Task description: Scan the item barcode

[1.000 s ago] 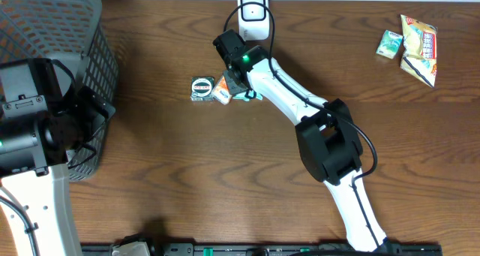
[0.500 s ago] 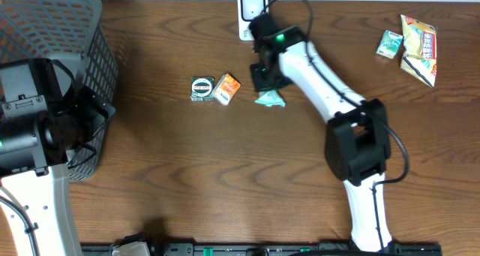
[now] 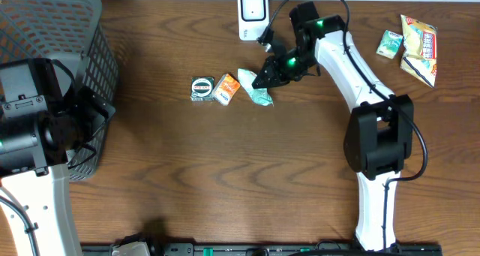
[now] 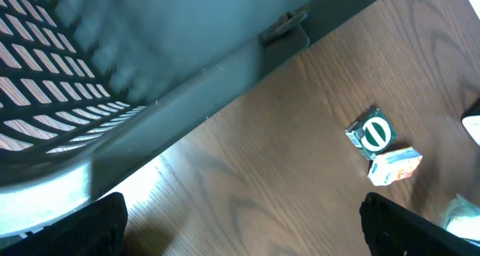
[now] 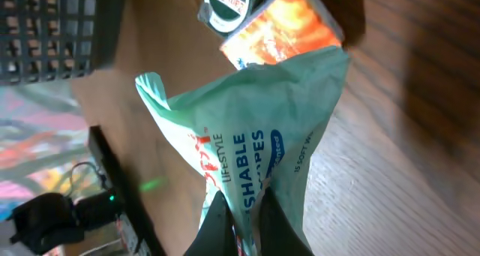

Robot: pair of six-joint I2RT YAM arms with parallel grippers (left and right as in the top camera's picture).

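A pale green wipes packet (image 3: 256, 89) hangs from my right gripper (image 3: 271, 74), which is shut on its edge just right of the orange box (image 3: 226, 88). In the right wrist view the two fingertips (image 5: 217, 224) pinch the bottom of the packet (image 5: 247, 128), and its printed face is turned to the camera. The white barcode scanner (image 3: 253, 14) stands at the table's back edge, a little behind and left of the gripper. My left gripper (image 4: 247, 237) is open beside the basket, its fingers (image 4: 90, 226) far apart with only bare wood between them.
A square green box (image 3: 202, 88) lies next to the orange box. The dark mesh basket (image 3: 45, 31) fills the far left. Two snack packs (image 3: 390, 43) (image 3: 420, 47) lie at the back right. The right arm (image 3: 352, 68) stretches across the back right of the table.
My right arm has picked up the green packet. The gripper has turned and now holds it in front of the scanner. The left arm has not moved.
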